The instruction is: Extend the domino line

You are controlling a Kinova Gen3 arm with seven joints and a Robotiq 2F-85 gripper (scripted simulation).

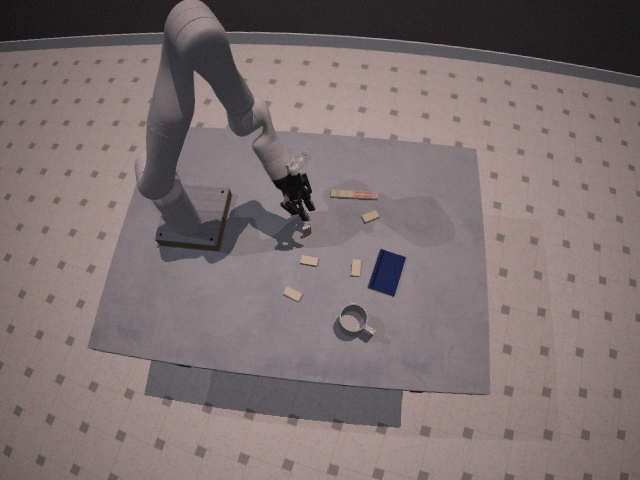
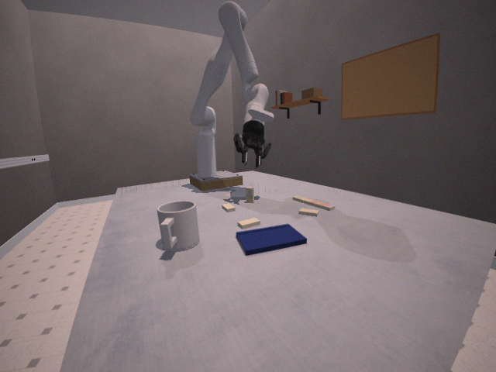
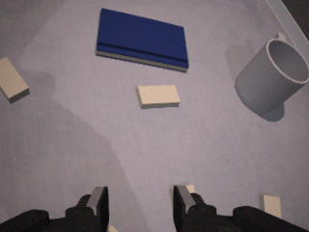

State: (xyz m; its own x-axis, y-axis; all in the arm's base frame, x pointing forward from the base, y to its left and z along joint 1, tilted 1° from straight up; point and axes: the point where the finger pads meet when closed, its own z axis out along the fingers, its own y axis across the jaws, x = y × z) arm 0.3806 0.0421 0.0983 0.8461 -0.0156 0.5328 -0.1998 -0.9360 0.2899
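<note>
My gripper (image 1: 308, 213) (image 2: 251, 164) (image 3: 140, 202) is partly open and empty, above the table near an upright domino (image 1: 306, 227) (image 2: 249, 195). That domino stands on end; a small dark mark shows on its side facing the exterior camera, too small to read. The line of dominoes (image 1: 354, 194) (image 2: 313, 202) lies face up, yellow-green at left and red at right in the top view. Blank-backed dominoes lie flat: one near the line (image 1: 370, 216) (image 2: 308, 211) (image 3: 12, 81), one by the book (image 1: 356, 268) (image 2: 249, 222) (image 3: 158, 96), one left of it (image 1: 309, 260) (image 2: 228, 208), and one farthest from the line (image 1: 292, 293) (image 3: 271, 206).
A dark blue book (image 1: 387, 272) (image 2: 270, 239) (image 3: 142, 39) lies flat beside the dominoes. A grey mug (image 1: 353, 318) (image 2: 178, 224) (image 3: 267, 79) stands near the front. The robot's base (image 1: 209, 204) (image 2: 216, 180) is at the table's left in the top view.
</note>
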